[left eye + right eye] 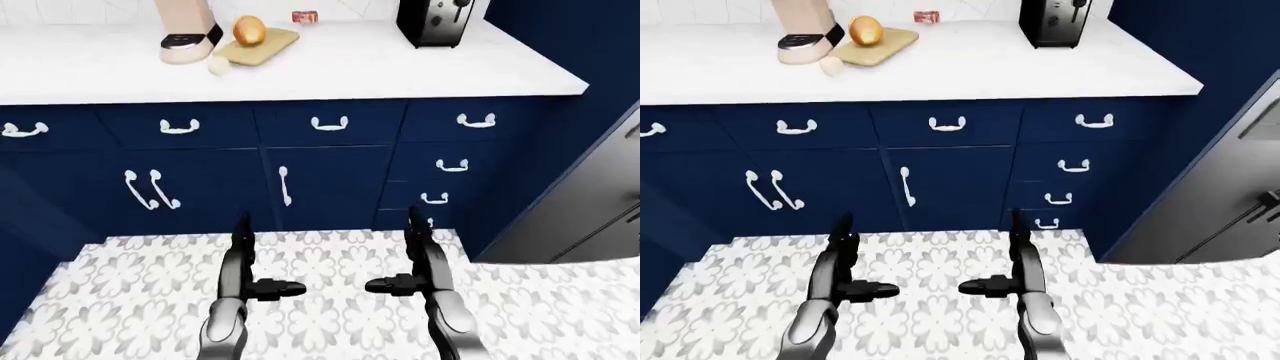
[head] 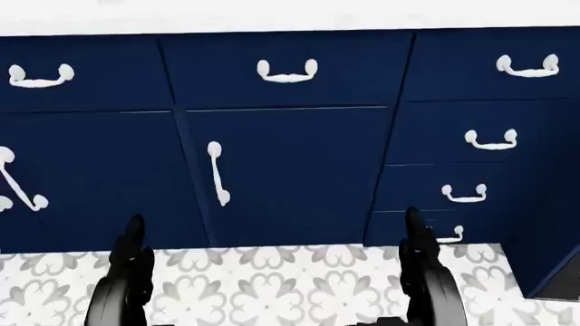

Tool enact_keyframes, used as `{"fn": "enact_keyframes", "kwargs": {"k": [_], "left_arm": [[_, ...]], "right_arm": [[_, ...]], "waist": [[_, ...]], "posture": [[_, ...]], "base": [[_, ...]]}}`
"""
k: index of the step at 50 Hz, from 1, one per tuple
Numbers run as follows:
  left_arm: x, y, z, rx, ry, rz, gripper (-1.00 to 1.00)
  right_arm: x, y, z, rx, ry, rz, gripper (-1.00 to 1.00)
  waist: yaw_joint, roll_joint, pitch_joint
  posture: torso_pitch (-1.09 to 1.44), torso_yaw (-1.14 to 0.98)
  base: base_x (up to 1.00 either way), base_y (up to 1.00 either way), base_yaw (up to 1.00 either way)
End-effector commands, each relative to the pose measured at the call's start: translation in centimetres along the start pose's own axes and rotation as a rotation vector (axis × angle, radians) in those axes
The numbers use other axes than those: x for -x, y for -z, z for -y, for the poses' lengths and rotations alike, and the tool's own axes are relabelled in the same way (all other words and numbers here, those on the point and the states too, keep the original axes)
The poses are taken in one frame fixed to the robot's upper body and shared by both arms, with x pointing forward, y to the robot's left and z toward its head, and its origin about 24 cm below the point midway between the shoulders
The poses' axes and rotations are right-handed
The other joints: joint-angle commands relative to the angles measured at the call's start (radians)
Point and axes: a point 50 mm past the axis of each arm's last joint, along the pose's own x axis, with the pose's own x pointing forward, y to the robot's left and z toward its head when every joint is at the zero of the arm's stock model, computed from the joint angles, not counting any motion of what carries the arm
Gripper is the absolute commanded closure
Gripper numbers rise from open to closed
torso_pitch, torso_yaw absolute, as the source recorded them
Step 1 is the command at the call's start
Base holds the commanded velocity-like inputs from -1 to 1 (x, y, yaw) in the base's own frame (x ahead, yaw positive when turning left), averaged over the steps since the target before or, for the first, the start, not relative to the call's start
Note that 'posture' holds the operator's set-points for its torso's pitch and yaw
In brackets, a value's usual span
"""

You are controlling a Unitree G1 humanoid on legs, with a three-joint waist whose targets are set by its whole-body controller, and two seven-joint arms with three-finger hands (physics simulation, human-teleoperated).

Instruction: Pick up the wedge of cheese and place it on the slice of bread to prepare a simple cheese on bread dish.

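Observation:
No clear cheese wedge or bread slice shows. On the white counter [image 1: 400, 71] at the top of the left-eye view lies a wooden cutting board [image 1: 262, 46] with a round orange-brown item [image 1: 249, 30] on it. A small pale lump [image 1: 219, 65] lies next to the board; I cannot tell what it is. My left hand [image 1: 268, 259] and right hand [image 1: 395, 255] hang low over the patterned floor, far from the counter. Both are open and empty, fingers straight, thumbs pointing inward.
A pinkish blender base [image 1: 188, 41], a small red item [image 1: 304, 16] and a black toaster [image 1: 432, 22] stand on the counter. Navy cabinets and drawers with white handles [image 1: 329, 124] run below it. A dark appliance [image 1: 590, 210] stands at the right. The tiled floor [image 1: 330, 262] lies between me and the cabinets.

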Motion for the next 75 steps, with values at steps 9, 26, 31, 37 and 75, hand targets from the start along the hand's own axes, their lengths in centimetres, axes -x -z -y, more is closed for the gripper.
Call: {"fn": "enact_keyframes", "kwargs": {"k": [9, 26, 31, 37, 75], "left_arm": [[0.6, -4.9, -0.8, 0.091, -0.029, 0.191, -1.00], [1.1, -4.9, -0.7, 0.098, -0.013, 0.180, -1.00], [1.3, -5.0, -0.6, 0.098, -0.008, 0.181, -1.00], [1.4, -4.9, -0.6, 0.103, -0.003, 0.177, -1.00], [1.1, -4.5, -0.3, 0.101, 0.007, 0.158, -1.00]], "right_arm": [[1.1, -4.4, -0.6, 0.065, 0.034, 0.193, -1.00], [1.7, -4.5, -0.9, 0.096, 0.027, 0.216, -1.00], [1.9, -4.6, -0.8, 0.096, 0.030, 0.220, -1.00], [2.0, -4.4, -0.7, 0.096, 0.033, 0.217, -1.00], [1.7, -4.1, -0.2, 0.071, 0.065, 0.190, -1.00]], "waist": [[0.009, -0.006, -0.073], [-0.007, -0.004, -0.068], [-0.006, 0.095, -0.080], [0.002, 0.025, -0.056], [0.015, -0.012, -0.055]], "posture": [[0.00, 0.00], [0.00, 0.00], [0.00, 0.00], [0.00, 0.00], [0.00, 0.00]], "base": [[0.00, 0.00, 0.00], [0.00, 0.21, 0.00], [0.00, 0.41, 0.00], [0.00, 0.41, 0.00], [0.00, 0.48, 0.00]]}}
